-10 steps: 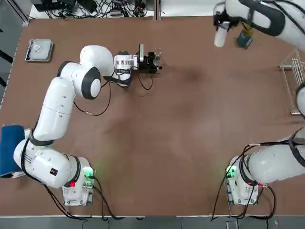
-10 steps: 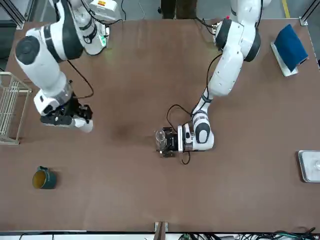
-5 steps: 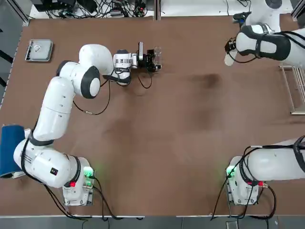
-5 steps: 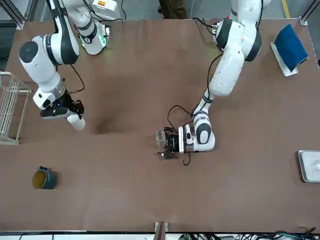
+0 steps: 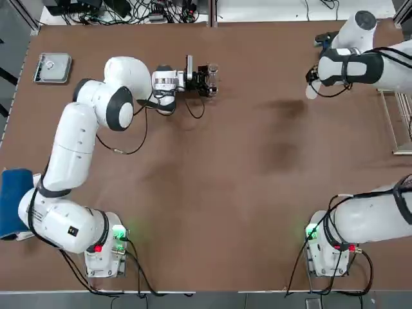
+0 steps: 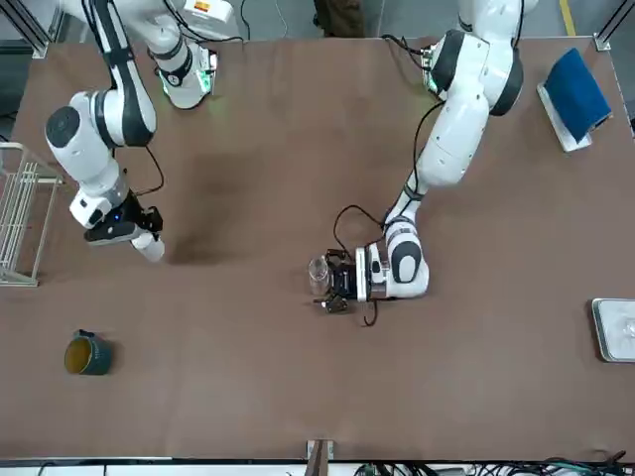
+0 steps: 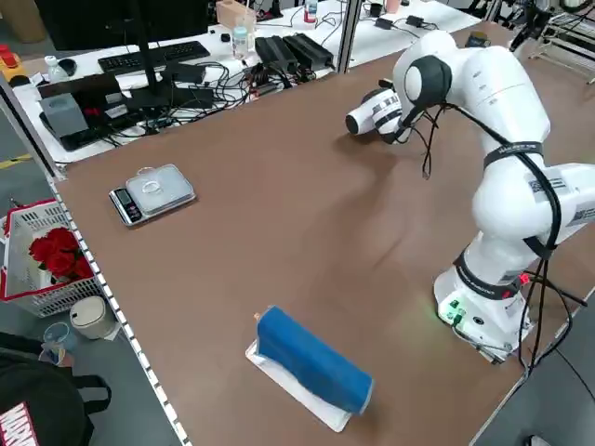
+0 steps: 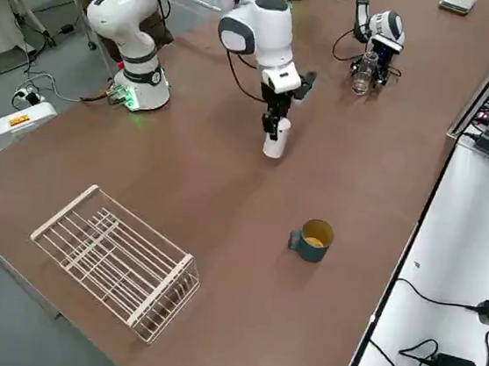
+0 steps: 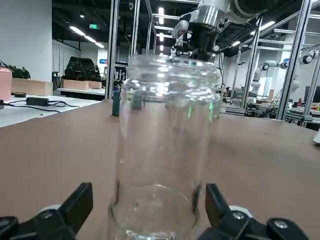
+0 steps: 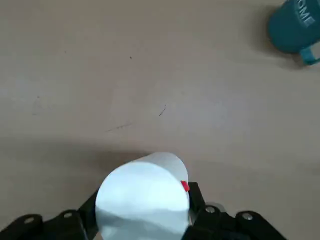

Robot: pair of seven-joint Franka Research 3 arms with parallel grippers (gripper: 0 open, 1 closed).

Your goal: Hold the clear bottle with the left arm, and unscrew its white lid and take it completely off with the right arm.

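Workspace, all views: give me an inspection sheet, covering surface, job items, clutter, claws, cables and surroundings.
Surface: brown table; spills, nothing seen.
Job items: clear bottle upright, its top uncovered; white lid off the bottle, above the table.
Clutter: teal mug, white rack, silver scale, blue roll on a white base.
Left claw: open around the bottle, toward the far side of the table.
Right claw: shut on the white lid, at the table's far right.
Cables: black cables run along both arms; more lie tangled on the white bench.
Surroundings: person's legs behind the robot's side.
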